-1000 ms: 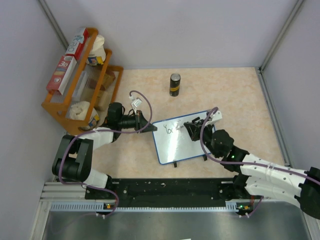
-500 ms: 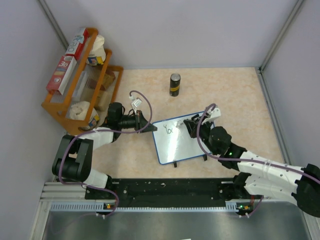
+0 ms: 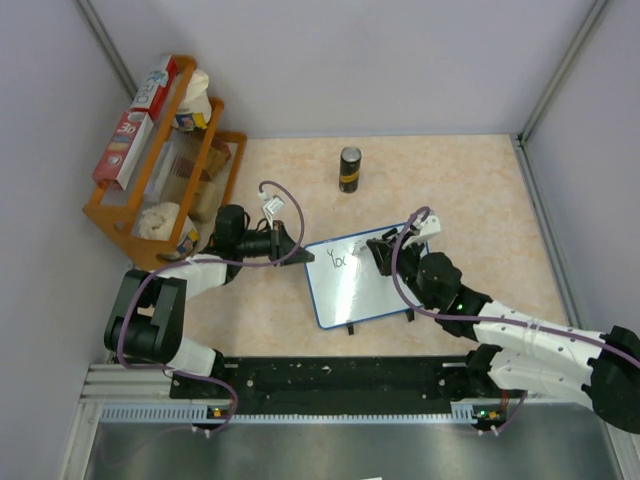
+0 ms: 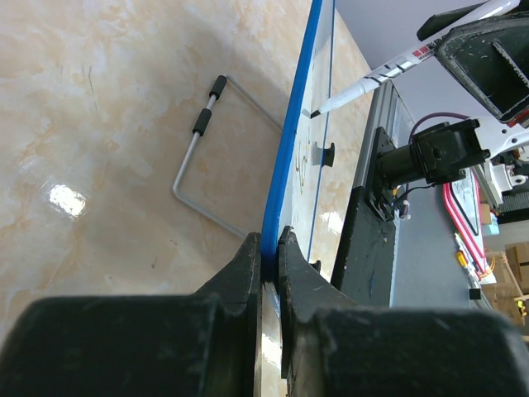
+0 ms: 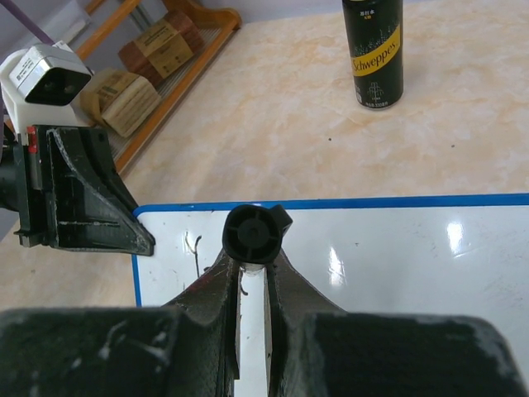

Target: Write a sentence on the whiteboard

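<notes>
The whiteboard [image 3: 360, 295], white with a blue rim, lies mid-table with two black feet on its near edge. The sentence [image 3: 340, 260] is a few dark strokes near its far left corner; they also show in the right wrist view [image 5: 196, 248]. My left gripper [image 3: 297, 252] is shut on the board's left rim [image 4: 293, 141]. My right gripper [image 3: 385, 252] is shut on a white marker [image 4: 388, 70] with a black end [image 5: 250, 234]. The marker's tip rests at the board surface just right of the strokes.
A dark Schweppes can [image 3: 349, 169] stands beyond the board. An orange wooden rack [image 3: 165, 160] with boxes and packets fills the far left. A wire stand [image 4: 202, 165] sticks out under the board. Walls close in on three sides.
My right gripper with the marker has shifted slightly toward the far side over the board. The left gripper and the board have not moved.
</notes>
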Controlling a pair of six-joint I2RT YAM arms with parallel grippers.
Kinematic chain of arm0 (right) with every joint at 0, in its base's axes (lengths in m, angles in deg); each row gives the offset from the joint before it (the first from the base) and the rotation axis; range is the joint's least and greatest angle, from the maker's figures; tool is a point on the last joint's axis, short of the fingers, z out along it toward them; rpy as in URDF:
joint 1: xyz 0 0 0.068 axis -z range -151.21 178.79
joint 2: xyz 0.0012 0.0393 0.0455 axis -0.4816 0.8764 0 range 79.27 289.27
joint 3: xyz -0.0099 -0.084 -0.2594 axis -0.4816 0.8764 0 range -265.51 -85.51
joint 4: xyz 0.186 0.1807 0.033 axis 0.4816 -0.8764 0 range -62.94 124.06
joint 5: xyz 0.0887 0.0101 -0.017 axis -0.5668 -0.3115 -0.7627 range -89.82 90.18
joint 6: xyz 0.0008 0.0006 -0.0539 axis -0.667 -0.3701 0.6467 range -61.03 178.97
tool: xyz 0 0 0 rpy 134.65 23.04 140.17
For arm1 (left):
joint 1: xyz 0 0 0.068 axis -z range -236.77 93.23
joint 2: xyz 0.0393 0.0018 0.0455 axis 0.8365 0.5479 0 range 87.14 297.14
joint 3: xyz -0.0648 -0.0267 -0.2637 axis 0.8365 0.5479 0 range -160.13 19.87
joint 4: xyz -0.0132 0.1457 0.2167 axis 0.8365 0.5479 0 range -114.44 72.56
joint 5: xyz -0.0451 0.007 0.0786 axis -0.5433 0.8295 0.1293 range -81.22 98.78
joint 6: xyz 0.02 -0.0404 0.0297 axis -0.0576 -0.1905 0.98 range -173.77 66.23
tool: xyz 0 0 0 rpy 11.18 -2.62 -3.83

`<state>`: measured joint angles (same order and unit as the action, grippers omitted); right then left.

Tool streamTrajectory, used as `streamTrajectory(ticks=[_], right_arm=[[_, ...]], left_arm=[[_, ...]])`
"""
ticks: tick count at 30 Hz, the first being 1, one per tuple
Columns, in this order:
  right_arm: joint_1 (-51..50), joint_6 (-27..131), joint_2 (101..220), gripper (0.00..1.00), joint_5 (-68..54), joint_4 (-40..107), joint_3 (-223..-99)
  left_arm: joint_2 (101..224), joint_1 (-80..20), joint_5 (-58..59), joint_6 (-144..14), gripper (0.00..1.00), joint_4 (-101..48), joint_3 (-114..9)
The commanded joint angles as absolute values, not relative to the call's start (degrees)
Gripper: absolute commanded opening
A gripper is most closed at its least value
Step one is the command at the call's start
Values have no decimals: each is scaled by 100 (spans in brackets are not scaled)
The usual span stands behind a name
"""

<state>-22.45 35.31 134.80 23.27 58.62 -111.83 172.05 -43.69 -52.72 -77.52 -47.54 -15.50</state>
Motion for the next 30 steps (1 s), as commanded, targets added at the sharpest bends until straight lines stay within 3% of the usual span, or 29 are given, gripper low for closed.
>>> streamTrajectory(ticks=[1,30], right_arm=[[-2192,3515,13368,0,2294,5972,-11179],[-2192,3665,13350,0,2321,6007,-11346]], left_arm=[[17389,-4333,-4756,-7082,0,-4343,-1458],[17407,-4333,-4747,-7073,0,-4334,-1458]])
